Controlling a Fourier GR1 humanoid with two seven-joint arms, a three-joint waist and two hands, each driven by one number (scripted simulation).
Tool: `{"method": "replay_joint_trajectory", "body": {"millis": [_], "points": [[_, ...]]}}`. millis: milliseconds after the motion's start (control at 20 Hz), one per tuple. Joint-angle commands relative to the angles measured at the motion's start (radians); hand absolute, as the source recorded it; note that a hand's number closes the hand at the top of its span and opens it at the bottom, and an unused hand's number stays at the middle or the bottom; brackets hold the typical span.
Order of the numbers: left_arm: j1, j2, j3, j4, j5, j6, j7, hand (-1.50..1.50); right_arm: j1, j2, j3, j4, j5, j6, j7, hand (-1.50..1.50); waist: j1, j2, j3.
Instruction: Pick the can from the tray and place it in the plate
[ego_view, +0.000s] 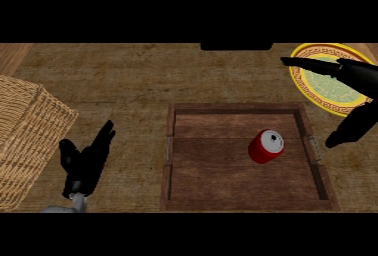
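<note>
Can (266, 146) red, unlabelled, in tray (244, 202) | right robot hand (359, 75) wide over plate (310, 85) | left robot hand (87, 162) wide

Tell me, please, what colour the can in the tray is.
Red, with a silver-white top; the can shows in the head view, inside the wooden tray.

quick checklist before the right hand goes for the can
1. Can in the tray: ok, right of the tray's middle, nothing against it.
2. Can upright: ok, it stands on its base, light top showing.
3. Right hand open: ok, fingers and thumb spread, holding nothing.
4. Right hand over the can: not ok, it sits up and to the right, partly over the plate.
5. Plate free: cannot tell, the hand hides part of it.
6. Left hand out of the way: ok, open, between tray and wicker basket.
</note>
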Motion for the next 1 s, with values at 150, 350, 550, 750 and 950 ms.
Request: {"method": "replay_joint_trajectory", "body": {"millis": [150,350,550,750,950], "points": [[0.021,-0.069,-0.031,-0.004,-0.041,0.026,0.014,0.0,0.1,0.082,0.016,-0.193,0.105,-0.042,0.176,-1.5,-0.005,0.002,-0.003],[0.018,-0.051,-0.015,-0.012,-0.046,0.005,0.035,0.0,0.174,0.092,0.043,-0.221,0.149,0.009,0.18,-1.5,-0.004,0.003,-0.003],[-0.022,-0.046,0.037,0.08,-0.034,-0.049,-0.014,0.0,0.199,0.177,0.067,-0.189,0.213,-0.006,0.157,-1.5,-0.002,0.006,-0.003],[-0.004,-0.044,0.035,-0.054,-0.052,-0.026,0.113,0.0,0.23,0.194,0.001,-0.295,0.221,0.064,0.214,-1.5,-0.001,0.004,-0.003],[-0.062,-0.05,0.081,0.052,-0.044,-0.077,0.049,0.0,0.197,0.259,0.018,-0.245,0.335,0.014,0.22,-1.5,0.001,0.005,-0.003]]}}
